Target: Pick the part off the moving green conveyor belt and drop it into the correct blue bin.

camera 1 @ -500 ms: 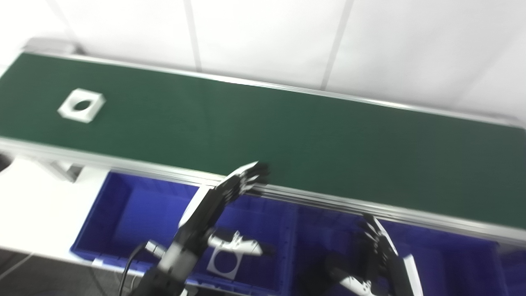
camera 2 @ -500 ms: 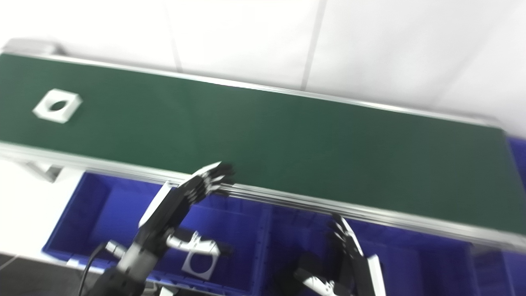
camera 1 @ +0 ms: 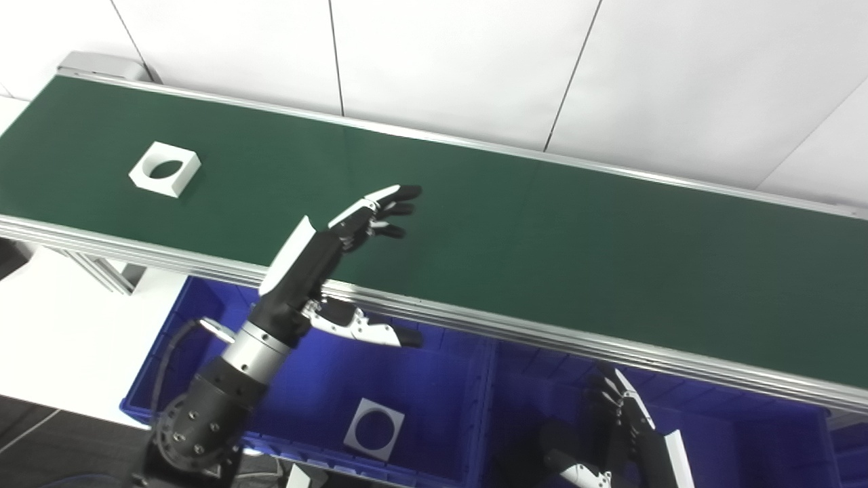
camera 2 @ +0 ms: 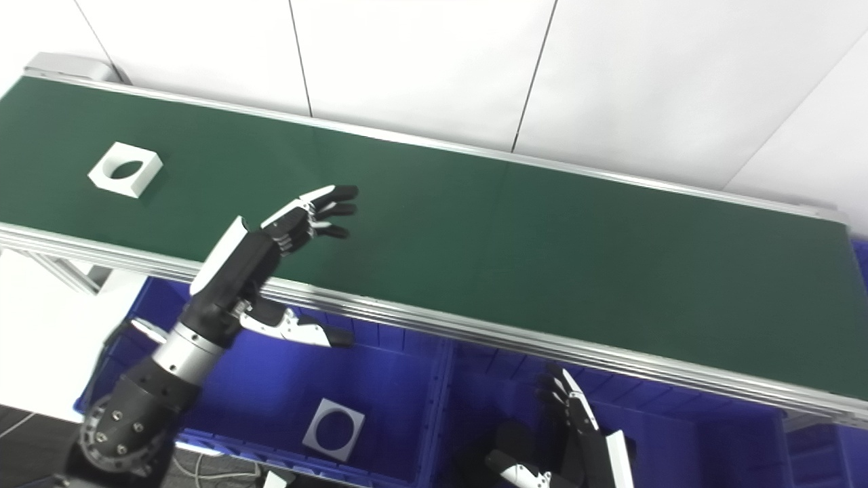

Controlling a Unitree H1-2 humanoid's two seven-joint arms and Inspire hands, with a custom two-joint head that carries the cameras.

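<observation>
Belt runs as a green band from the upper left of the frame down to the right edge, framed by aluminium rails, with white wall panels behind it. Near the upper left, on the belt, lies the part: a white square block with a round hole through it, lying flat and well apart from both hands.

Left hand reaches in from the lower left and hovers over the near half of the belt, left of centre. Its fingers are stretched out and apart, pointing to the upper right, and the thumb juts out to the right below the near rail; it holds nothing. The part sits well to the left of this hand.

Right hand is low in the frame, at the bottom right of centre, over the right bin. Its fingers point up toward the near rail, spread and empty.

Below the belt's near rail stand blue bins side by side. In the left bin, near the bottom centre-left of the frame, lies a square plate, grey-white with a round hole, flat on the bin floor. A white surface shows at the left edge beside the bins.
</observation>
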